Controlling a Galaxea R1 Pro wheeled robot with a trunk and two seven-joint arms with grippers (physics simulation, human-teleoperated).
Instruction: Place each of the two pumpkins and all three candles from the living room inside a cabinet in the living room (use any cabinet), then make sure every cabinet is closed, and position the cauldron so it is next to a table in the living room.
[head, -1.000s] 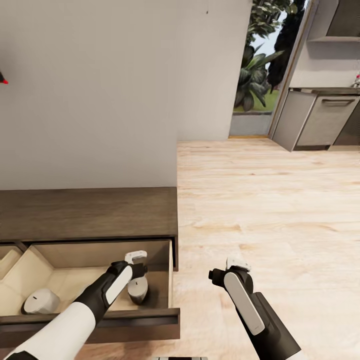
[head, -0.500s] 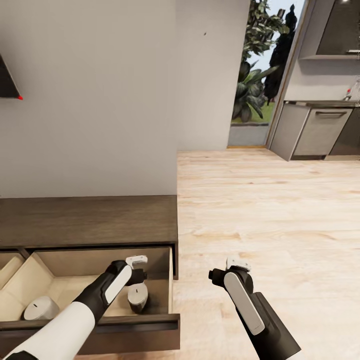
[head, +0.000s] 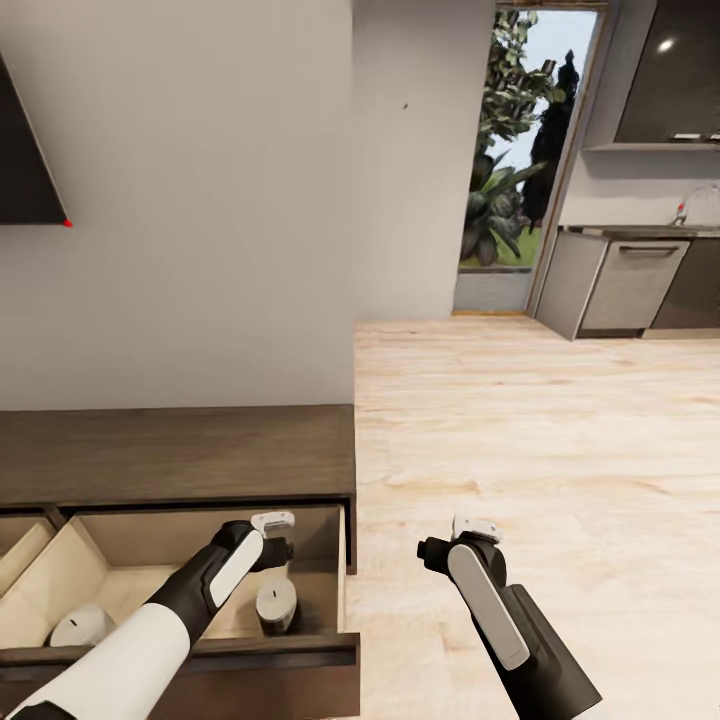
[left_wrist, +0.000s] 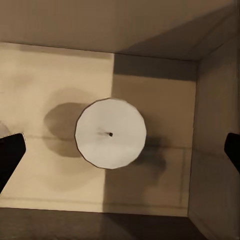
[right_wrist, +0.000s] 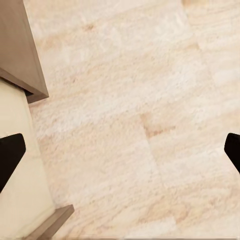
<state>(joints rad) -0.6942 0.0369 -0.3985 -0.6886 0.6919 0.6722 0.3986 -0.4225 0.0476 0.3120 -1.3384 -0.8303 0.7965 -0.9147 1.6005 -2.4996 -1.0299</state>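
Note:
The dark-brown cabinet (head: 180, 452) stands against the wall at the left, with its right-hand drawer (head: 200, 655) pulled out. Two grey-beige candles stand in the drawer: one candle (head: 275, 606) near its right wall and another candle (head: 82, 625) towards its left. My left gripper (head: 273, 548) hangs open straight above the right candle (left_wrist: 110, 133), whose round top lies between the spread fingertips (left_wrist: 10, 155) without touching them. My right gripper (head: 472, 532) is open over bare floor, just right of the drawer, holding nothing. The pumpkins, cauldron and table are out of view.
Pale wood floor (head: 540, 440) stretches right and back to a doorway with plants (head: 505, 190) and grey kitchen units (head: 625, 285). A dark screen (head: 25, 170) hangs on the wall above the cabinet. The cabinet corner (right_wrist: 22, 60) lies beside my right gripper.
The whole picture has slid downward, so the camera has moved. My left gripper now sits a little higher above the right candle, which stays standing in the drawer. The right arm is unchanged.

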